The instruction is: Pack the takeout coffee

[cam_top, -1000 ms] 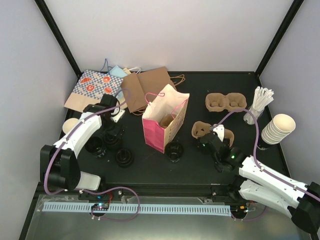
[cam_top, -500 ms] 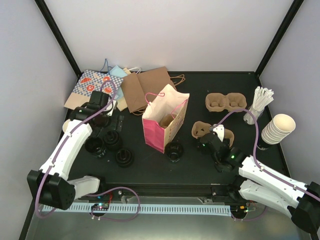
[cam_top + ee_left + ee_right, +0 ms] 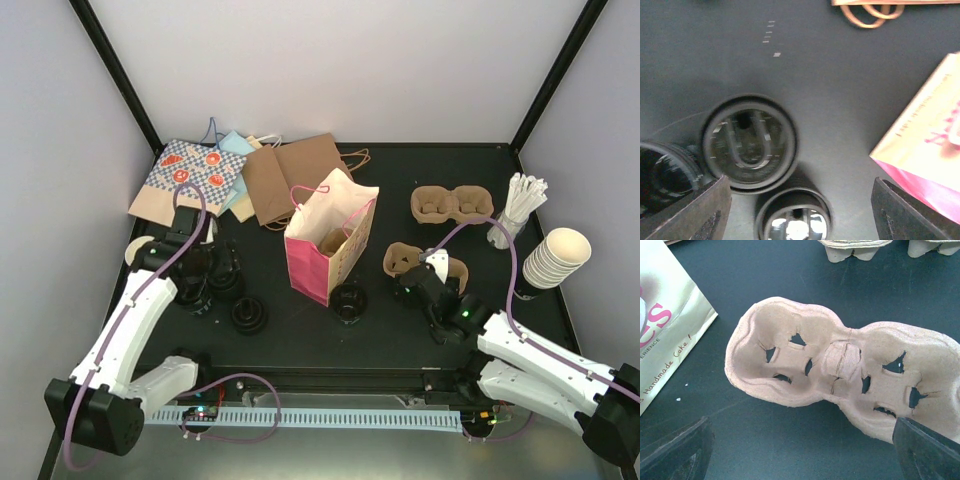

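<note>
Several round black lids [image 3: 248, 315] stand left of the pink paper bag [image 3: 330, 240], and a clear, lidless cup sits at the bag's near corner. From above I cannot tell whether cups are under them. My left gripper [image 3: 205, 268] hovers over this cluster. In the left wrist view it [image 3: 799, 220] is open, with one black lid [image 3: 795, 216] between its fingers [image 3: 695, 212] and another lid [image 3: 750, 142] just beyond. My right gripper [image 3: 800, 455] is open above the near edge of a pulp cup carrier [image 3: 840, 370], not touching it.
A second pulp carrier [image 3: 450, 205] lies at the back right. Paper-wrapped straws [image 3: 520, 200] and a stack of lidless cream cups [image 3: 555, 260] stand at the right edge. Flat paper bags [image 3: 250, 175] lie at the back left. The pink bag [image 3: 925, 150] stands open and upright.
My left arm has swung from beside the flat bags toward the near left, over the black lids, and its jaws have narrowed a little. The right arm has not moved.
</note>
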`<action>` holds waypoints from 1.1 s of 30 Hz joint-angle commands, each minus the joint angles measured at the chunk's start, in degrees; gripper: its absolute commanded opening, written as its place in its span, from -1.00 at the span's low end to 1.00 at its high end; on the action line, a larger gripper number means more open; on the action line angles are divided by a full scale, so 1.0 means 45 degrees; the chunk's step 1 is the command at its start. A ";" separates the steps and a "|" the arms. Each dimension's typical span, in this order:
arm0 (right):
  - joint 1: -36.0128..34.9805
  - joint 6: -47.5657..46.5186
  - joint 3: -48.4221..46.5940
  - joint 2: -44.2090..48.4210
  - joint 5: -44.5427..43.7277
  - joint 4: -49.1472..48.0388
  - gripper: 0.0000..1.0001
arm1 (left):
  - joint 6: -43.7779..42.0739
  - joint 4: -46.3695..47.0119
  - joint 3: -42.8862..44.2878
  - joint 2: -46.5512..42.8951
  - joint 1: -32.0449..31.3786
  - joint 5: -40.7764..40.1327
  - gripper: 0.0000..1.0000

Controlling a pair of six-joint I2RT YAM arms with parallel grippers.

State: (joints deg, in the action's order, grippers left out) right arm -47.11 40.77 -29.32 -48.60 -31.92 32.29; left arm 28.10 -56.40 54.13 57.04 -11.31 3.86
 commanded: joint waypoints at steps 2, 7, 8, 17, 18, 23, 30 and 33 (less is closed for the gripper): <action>0.0074 -0.0025 -0.0203 0.0110 -0.0132 -0.0214 1.00 | 0.2010 -0.1479 0.0913 0.1035 0.0030 -0.3543 0.65; 0.0070 -0.0029 -0.0183 0.0135 -0.0153 -0.0210 1.00 | 0.2725 -0.1839 0.1335 0.2052 0.0028 -0.3196 0.75; 0.0070 -0.0019 -0.0183 0.0136 -0.0162 -0.0214 1.00 | 0.2905 -0.1765 0.1331 0.2152 0.0023 -0.2832 0.75; 0.0062 0.0021 -0.0183 0.0163 -0.0191 -0.0191 1.00 | 0.5910 -0.1777 0.1360 0.2150 -0.1040 -0.2574 0.75; 0.0060 0.0021 -0.0183 0.0166 -0.0191 -0.0185 1.00 | 0.6308 -0.1970 0.1454 0.2184 -0.1224 -0.2859 0.78; 0.0076 0.0021 -0.0165 0.0228 -0.0191 -0.0188 1.00 | 0.7706 -0.2416 0.1512 0.2128 -0.1469 -0.3060 0.97; 0.0077 -0.0035 -0.0040 0.0545 -0.0143 -0.0282 1.00 | 0.8760 -0.1467 0.1018 0.1623 -0.1517 -0.2441 0.97; 0.0060 -0.0057 0.0003 0.0656 -0.0122 -0.0309 1.00 | 0.9471 -0.1502 0.0984 0.1720 -0.1964 -0.2335 0.97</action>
State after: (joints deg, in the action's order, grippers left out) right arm -47.11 40.77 -29.32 -46.76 -31.94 32.16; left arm 64.93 -64.16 58.94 65.01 -18.02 -7.77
